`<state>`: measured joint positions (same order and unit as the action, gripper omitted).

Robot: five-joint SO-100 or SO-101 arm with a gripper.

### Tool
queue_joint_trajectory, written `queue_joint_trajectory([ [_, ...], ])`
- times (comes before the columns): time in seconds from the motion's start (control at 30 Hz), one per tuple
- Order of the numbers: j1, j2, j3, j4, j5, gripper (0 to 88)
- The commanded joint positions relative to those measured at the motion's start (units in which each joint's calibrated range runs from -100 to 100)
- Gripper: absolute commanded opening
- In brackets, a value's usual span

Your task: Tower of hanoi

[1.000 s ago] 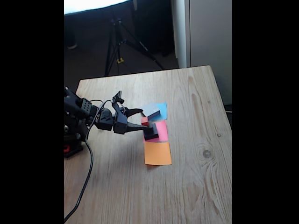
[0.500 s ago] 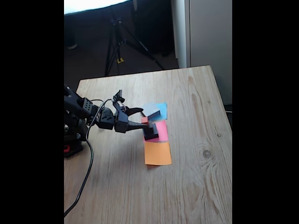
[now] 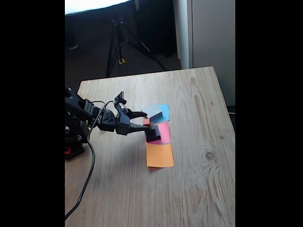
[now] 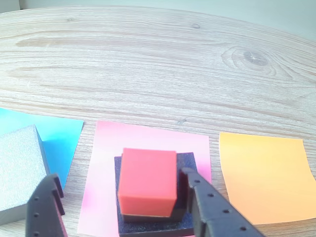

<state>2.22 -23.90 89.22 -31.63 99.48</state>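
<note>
Counted in the wrist view: one red cube (image 4: 147,181), two square blocks, one dark beneath the cube (image 4: 185,163), one grey (image 4: 19,173) on blue; three paper squares: blue (image 4: 59,138), pink (image 4: 148,140), orange (image 4: 266,175); one tripod (image 3: 124,40) in the fixed view

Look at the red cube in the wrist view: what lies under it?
The red cube sits on a dark block, which rests on the pink paper square. The cube covers the block's centre, so whether anything lies between them cannot be seen.
</note>
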Motion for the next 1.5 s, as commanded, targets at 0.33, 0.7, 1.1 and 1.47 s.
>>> queue_joint_trajectory([
  [0.33, -0.8, -0.9, 0.1, -1.9, 0.5, 18.0],
  [0.7, -0.9, -0.9, 0.1, -1.9, 0.5, 16.1],
  [1.1, -1.0, -0.3, -0.2, -2.0, 0.5, 13.3],
  [1.47, -1.3, 0.0, -0.6, -2.3, 0.5, 12.0],
])
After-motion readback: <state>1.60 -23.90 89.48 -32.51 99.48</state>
